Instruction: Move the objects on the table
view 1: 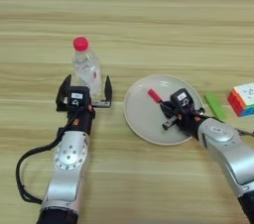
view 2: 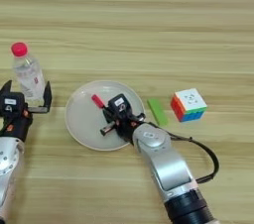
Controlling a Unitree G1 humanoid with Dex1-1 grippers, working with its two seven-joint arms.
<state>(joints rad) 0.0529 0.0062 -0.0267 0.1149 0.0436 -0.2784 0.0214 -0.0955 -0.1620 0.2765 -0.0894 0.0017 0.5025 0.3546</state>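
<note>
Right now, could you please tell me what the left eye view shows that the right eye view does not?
Only the left eye view shows the whole left arm with its black cable loop, and table left of the bottle. Only the right eye view shows the whole puzzle cube, table right of it, and the right arm's cable. Both show the upright bottle between the open left end effector's fingers, and the right end effector over the plate by the red marker, with a green piece beside the plate.
</note>
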